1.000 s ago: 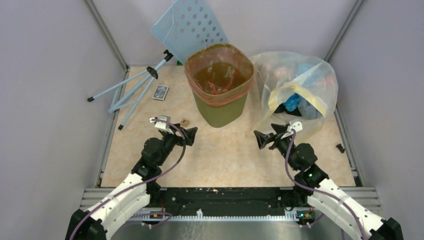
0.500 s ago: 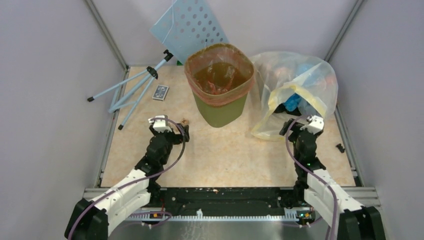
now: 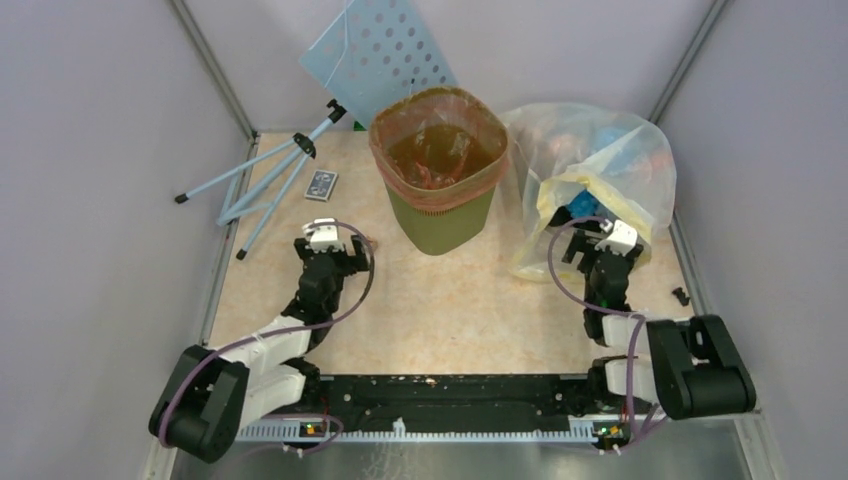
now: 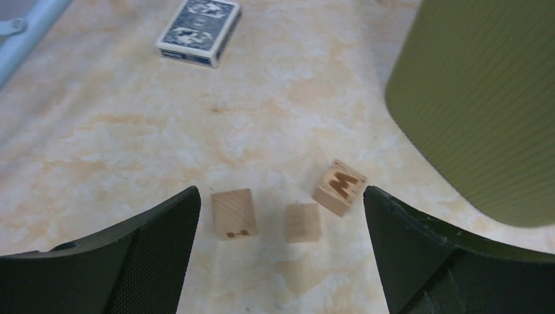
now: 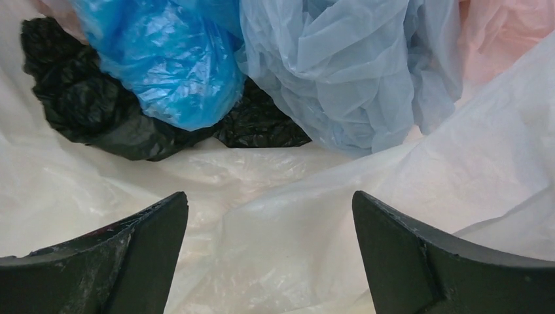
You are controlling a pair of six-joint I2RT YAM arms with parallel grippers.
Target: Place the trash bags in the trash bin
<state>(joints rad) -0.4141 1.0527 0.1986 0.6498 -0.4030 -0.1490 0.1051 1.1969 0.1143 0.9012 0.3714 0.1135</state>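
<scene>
Black-and-white arms (image 3: pixel 262 352) carry purple cables (image 3: pixel 549 262), black jaws.

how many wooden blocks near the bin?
3, in a row on the table: left block, middle block, and the M block nearest the bin. Others could hide behind the bin.

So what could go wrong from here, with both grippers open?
1. The left gripper hangs open low over three wooden blocks beside the trash bin; moving forward could scatter them or nudge the bin.
2. The right gripper, open at the large clear bag, may pinch its film, not the blue bag inside, and drag everything.
</scene>
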